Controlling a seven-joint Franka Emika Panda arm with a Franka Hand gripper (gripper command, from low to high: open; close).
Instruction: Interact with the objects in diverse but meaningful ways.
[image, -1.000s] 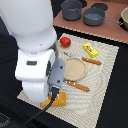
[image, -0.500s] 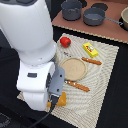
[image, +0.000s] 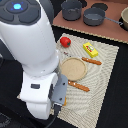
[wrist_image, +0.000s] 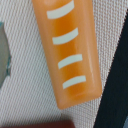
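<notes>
Bright even light, soft shadows, both views soft-focus, wrist view blurrier

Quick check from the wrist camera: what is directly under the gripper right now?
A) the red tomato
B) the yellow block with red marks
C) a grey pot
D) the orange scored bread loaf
D: the wrist view is filled by the orange bread loaf with its pale score marks, lying on the woven mat.
</notes>
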